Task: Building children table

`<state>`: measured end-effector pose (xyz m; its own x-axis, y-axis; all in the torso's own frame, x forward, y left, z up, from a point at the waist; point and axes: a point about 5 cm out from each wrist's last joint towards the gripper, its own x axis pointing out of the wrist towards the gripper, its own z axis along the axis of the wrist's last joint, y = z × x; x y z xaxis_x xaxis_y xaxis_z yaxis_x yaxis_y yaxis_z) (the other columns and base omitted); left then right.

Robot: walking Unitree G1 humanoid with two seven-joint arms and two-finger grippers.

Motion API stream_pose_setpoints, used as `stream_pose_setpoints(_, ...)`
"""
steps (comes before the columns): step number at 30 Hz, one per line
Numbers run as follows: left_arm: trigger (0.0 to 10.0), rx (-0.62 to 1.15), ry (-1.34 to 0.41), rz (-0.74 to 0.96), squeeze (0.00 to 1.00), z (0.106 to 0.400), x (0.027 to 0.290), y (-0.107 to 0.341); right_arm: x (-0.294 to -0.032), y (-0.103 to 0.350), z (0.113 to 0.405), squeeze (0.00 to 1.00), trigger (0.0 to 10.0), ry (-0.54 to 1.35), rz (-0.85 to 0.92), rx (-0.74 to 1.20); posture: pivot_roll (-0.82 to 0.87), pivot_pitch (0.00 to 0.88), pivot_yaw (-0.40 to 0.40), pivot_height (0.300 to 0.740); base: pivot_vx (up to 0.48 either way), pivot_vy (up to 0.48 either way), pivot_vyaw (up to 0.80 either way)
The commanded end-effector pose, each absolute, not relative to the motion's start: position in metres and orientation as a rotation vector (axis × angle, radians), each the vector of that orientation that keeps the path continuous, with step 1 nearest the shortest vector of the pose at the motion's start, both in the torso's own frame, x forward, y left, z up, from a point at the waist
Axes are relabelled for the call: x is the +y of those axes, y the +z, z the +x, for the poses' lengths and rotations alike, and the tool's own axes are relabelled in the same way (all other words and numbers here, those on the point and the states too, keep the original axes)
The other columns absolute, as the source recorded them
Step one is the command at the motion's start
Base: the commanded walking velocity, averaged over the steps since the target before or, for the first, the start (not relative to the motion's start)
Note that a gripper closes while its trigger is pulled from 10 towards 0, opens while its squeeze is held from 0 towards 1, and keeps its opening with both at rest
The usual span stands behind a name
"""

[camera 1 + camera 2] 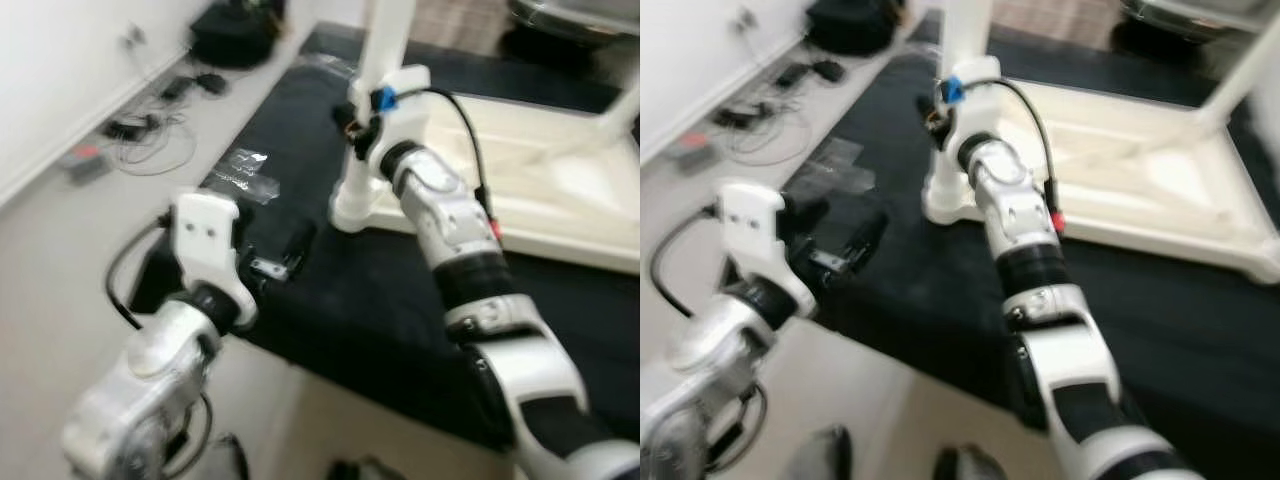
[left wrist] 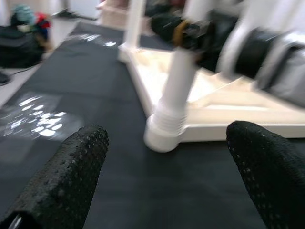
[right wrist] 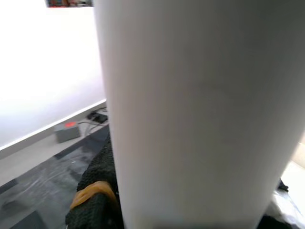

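On black mat [image 1: 390,290] — right end effector [image 1: 358,130] grips table leg [image 1: 360,180]; cables [image 1: 150,135] nearby.

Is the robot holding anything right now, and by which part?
The right pincer grips the white table leg on its shaft, above the base; the left pincer is open and holds nothing.

The two head views looked forward and down from above the arms, slightly blurred, at a black mat [image 1: 330,290] on a table. Both shared the upturned white table [image 1: 1140,190], with its near leg [image 1: 375,110] toward twelve o'clock. The left wrist view sat low over the mat, looking between its hand's [image 2: 167,176] spread fingers [image 2: 71,171] at that same leg's base [image 2: 164,131], near. The right wrist view was pressed close to the leg [image 3: 195,114], with a wall [image 3: 47,71] and cables behind.
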<state>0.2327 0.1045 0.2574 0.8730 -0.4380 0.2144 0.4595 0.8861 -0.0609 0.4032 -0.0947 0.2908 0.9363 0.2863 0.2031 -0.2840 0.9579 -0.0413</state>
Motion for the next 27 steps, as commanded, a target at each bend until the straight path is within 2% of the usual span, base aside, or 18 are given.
stream_pose_setpoints(1, 10.0, -0.197, -0.486, -0.110, 0.00, 0.232, 0.102, 0.257, -0.100, 0.242, 0.406, 0.00, 10.0, 0.218, 0.003, 0.003, 0.03, 0.316, -0.156, 0.740, 0.000, 0.000, 0.00)
stream_pose_setpoints(7, 10.0, -0.198, -0.487, -0.109, 0.00, 0.232, 0.101, 0.257, -0.099, 0.240, 0.406, 0.00, 10.0, 0.132, 0.038, 0.004, 0.04, 0.314, -0.157, 0.740, 0.000, 0.000, 0.00)
stream_pose_setpoints(9, 10.0, -0.200, -0.488, -0.107, 0.00, 0.232, 0.101, 0.258, -0.103, 0.241, 0.407, 0.00, 10.0, 0.028, 0.063, -0.006, 0.04, 0.310, -0.157, 0.740, 0.000, 0.000, 0.00)
stream_pose_setpoints(15, 10.0, -0.201, -0.490, -0.105, 0.00, 0.231, 0.101, 0.258, -0.104, 0.246, 0.406, 0.00, 10.0, -0.097, 0.101, -0.030, 0.05, 0.301, -0.157, 0.740, 0.000, 0.000, 0.00)
stream_pose_setpoints(27, 10.0, -0.205, -0.491, -0.095, 0.00, 0.232, 0.103, 0.258, -0.107, 0.248, 0.398, 0.00, 10.0, -0.253, 0.146, -0.085, 0.05, 0.288, -0.152, 0.740, 0.000, 0.000, 0.00)
